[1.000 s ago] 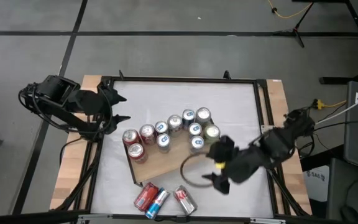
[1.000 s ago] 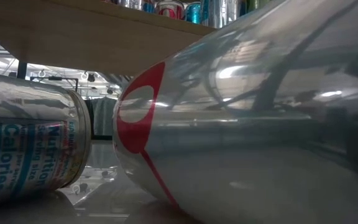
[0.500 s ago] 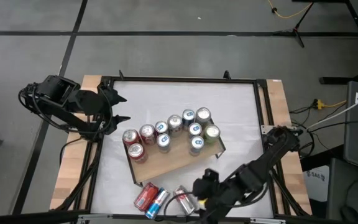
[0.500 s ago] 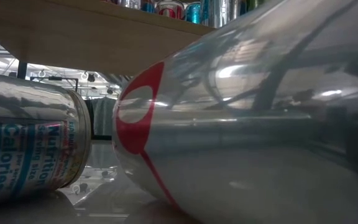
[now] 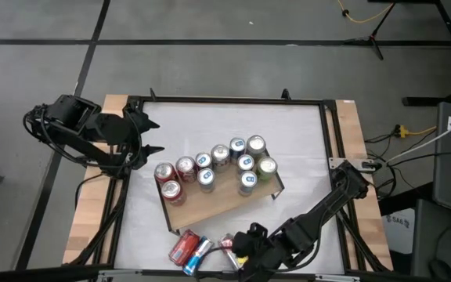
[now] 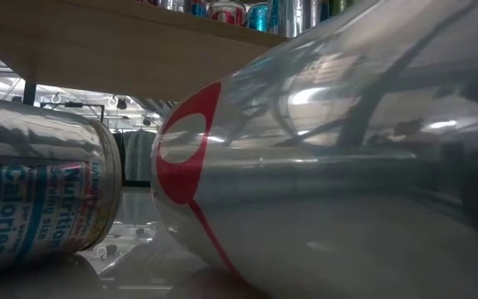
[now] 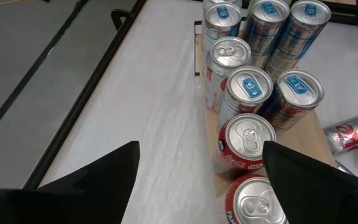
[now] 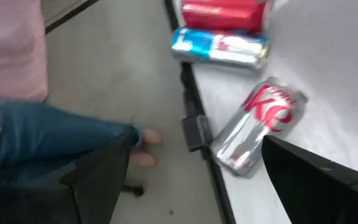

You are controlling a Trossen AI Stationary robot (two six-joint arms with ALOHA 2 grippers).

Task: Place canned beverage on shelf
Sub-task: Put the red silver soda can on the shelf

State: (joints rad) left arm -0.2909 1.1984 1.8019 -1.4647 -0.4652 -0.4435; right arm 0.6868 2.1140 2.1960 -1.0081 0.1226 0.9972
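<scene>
Light-brown shelf (image 5: 214,203); lying before it, red can (image 5: 183,247), blue-silver can (image 5: 199,254), silver-red can (image 8: 257,125).

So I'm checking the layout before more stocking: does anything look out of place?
Yes. Three cans lie on their sides on the white tabletop beside the shelf: red can, blue can, silver can. Those on the shelf stand upright.
</scene>
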